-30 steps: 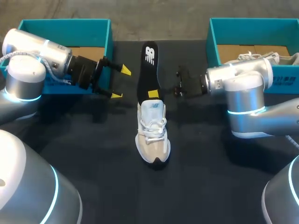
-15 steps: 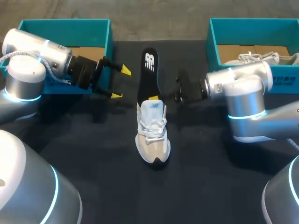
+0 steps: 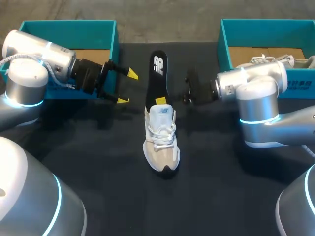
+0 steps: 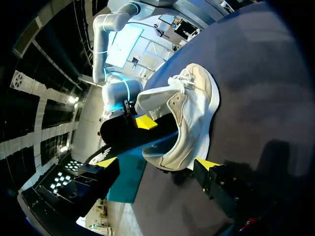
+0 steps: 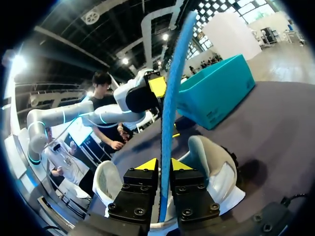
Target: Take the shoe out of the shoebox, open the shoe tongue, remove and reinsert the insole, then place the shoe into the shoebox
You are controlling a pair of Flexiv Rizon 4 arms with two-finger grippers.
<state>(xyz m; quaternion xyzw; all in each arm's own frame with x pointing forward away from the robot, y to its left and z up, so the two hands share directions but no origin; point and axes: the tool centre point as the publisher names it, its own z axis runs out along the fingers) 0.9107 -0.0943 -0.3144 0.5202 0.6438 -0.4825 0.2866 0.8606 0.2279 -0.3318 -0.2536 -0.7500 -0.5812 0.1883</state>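
Shoe (image 3: pixel 161 140) upright mid table (image 3: pixel 98 172), black insole (image 3: pixel 156 78) sticking out of its collar, right pincer (image 5: pixel 164 164) clamped on insole, left pincer (image 3: pixel 126 87) fingers apart beside it, not touching, teal shoeboxes (image 3: pixel 69 27) at far corners.

The shoe (image 3: pixel 161 140) lies on the table (image 3: pixel 221 187) at its middle, with the toe toward 6 o'clock. The insole (image 3: pixel 156 78) runs from the shoe toward 12 o'clock, and the right gripper (image 3: pixel 165 98) clamps it from 3 o'clock. The left gripper (image 3: pixel 127 87) is at 10 o'clock from the shoe, with the left shoebox (image 3: pixel 114 44) behind it. The right shoebox (image 3: pixel 224 39), at 2 o'clock, has a second shoe (image 3: pixel 268 61) in it.
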